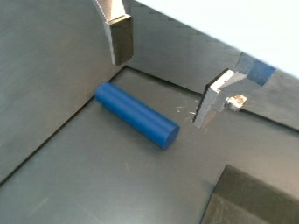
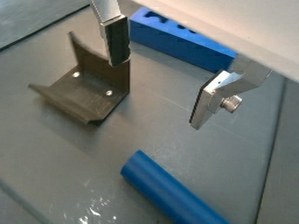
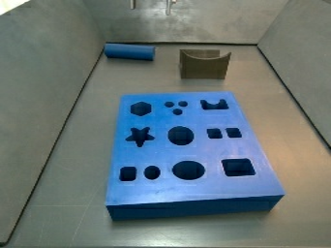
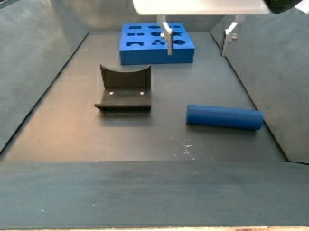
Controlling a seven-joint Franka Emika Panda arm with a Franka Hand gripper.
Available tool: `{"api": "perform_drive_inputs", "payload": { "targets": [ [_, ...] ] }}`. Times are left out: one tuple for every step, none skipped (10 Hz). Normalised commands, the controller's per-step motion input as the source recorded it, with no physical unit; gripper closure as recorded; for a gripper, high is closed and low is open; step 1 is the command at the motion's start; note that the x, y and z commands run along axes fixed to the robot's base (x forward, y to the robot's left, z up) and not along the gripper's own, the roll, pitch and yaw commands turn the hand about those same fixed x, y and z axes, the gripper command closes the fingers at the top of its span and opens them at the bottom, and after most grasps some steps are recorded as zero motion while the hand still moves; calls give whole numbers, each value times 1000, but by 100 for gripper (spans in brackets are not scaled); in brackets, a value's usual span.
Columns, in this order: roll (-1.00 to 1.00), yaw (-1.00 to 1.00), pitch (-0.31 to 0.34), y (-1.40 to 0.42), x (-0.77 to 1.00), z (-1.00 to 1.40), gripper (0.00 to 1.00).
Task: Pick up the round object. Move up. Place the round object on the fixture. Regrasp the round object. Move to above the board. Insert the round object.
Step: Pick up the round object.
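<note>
The round object, a blue cylinder peg (image 3: 128, 51), lies flat on the grey tray floor near a side wall; it also shows in the other side view (image 4: 223, 117) and in both wrist views (image 1: 135, 114) (image 2: 170, 188). The dark fixture (image 3: 203, 64) (image 4: 123, 90) (image 2: 82, 87) stands beside it, apart. The blue board (image 3: 188, 145) (image 4: 157, 41) (image 2: 181, 44) with dark shaped holes lies flat further off. My gripper (image 4: 200, 42) (image 1: 162, 92) (image 2: 158, 94) hangs open and empty, well above the floor, between peg and fixture. It touches nothing.
Grey sloped walls (image 3: 52, 97) ring the tray floor (image 4: 145, 135). The peg lies close to one wall (image 1: 47, 79).
</note>
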Motion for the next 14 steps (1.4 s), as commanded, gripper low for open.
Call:
{"api": "perform_drive_inputs", "payload": {
  "targets": [
    [-480, -543, -321, 0, 0, 0, 0],
    [-366, -597, -260, 6, 0, 0, 0],
    [-209, -743, -173, 0, 0, -243, 0],
    [-113, -903, -109, 0, 0, -397, 0],
    [-19, -986, -57, 0, 0, -429, 0],
    [0, -991, -54, 14, 0, -411, 0],
    [0, -954, -73, 51, 0, -377, 0],
    [-20, -871, -106, 94, 0, -326, 0],
    [0, -691, -96, 291, 0, -323, 0],
    [0, -554, -63, 431, -80, -377, 0],
    [0, -486, -47, 500, -120, -411, 0],
    [0, -600, -31, 386, -83, -460, 0],
    [-1, -943, -61, 11, -91, -609, 0],
    [0, -1000, -41, 0, -74, -657, 0]
  ]
}}
